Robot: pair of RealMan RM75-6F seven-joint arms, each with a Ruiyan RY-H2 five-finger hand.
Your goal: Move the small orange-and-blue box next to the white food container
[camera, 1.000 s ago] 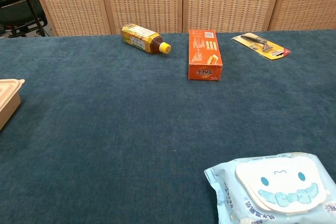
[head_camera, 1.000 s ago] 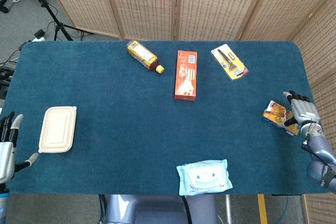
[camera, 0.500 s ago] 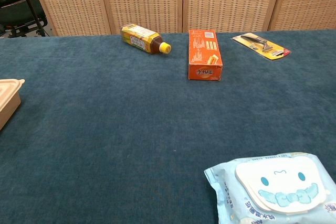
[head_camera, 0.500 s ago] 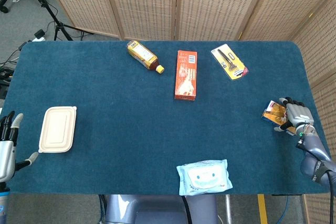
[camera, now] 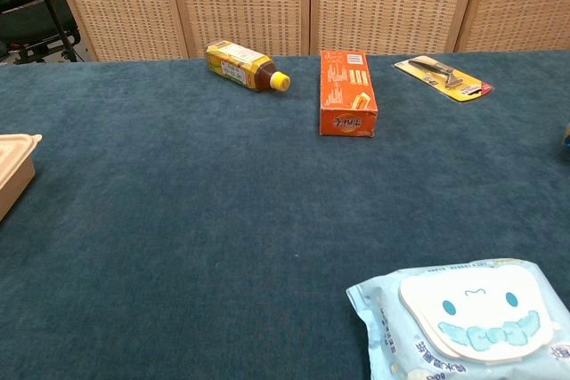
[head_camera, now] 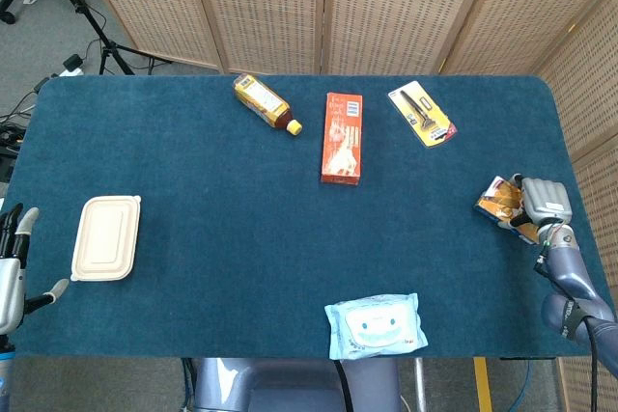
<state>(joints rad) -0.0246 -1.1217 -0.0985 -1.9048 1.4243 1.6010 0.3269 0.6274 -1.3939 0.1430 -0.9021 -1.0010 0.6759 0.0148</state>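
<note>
The small orange-and-blue box [head_camera: 497, 204] lies near the table's right edge in the head view, and a sliver of it shows at the right border of the chest view. My right hand [head_camera: 541, 202] is at the box's right side, its fingers curled onto the box and gripping it. The white food container [head_camera: 106, 237] sits closed far across the table by the left edge, and the chest view shows only its corner [camera: 13, 166]. Just off that left edge, below the container, my left hand [head_camera: 12, 272] holds nothing, its fingers spread.
A tea bottle [head_camera: 263, 102] lies on its side at the back. A long orange carton [head_camera: 342, 137] and a yellow blister pack [head_camera: 422, 114] lie to its right. A pack of wet wipes [head_camera: 376, 325] sits at the front edge. Wicker screens stand behind the blue table [head_camera: 241, 219].
My right hand has curled its spread fingers down onto the small box and shifted slightly left with it. The left hand shifted a little sideways.
</note>
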